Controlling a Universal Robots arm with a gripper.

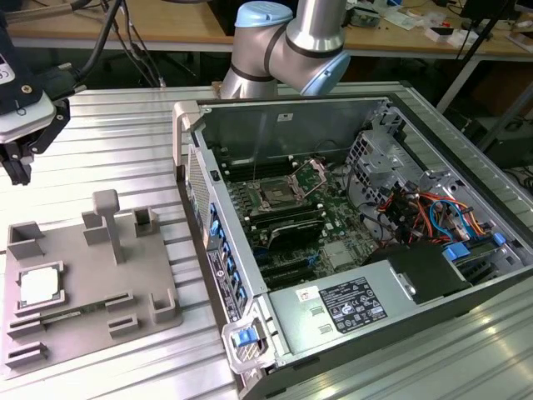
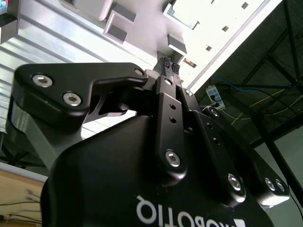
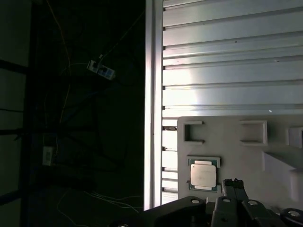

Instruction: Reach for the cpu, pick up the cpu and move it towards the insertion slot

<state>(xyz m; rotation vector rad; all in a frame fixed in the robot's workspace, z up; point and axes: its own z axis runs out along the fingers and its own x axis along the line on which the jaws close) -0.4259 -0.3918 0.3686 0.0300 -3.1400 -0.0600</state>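
Hand [image 3: 234, 182] closed, empty, hovering over table [image 1: 125, 125] near grey tray [image 1: 83, 333]; cpu [image 1: 40, 286] untouched, flat in its tray recess, prob. so it can't slide; insertion slot [image 1: 275, 197] well apart, inside pc case [image 1: 291, 125].

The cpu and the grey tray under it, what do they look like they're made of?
The cpu: likely metal lid, pale silvery, soft sheen, thin darker rim. The grey tray: probably plastic, matte uniform grey with blocky raised walls; moulded or printed, can't tell.
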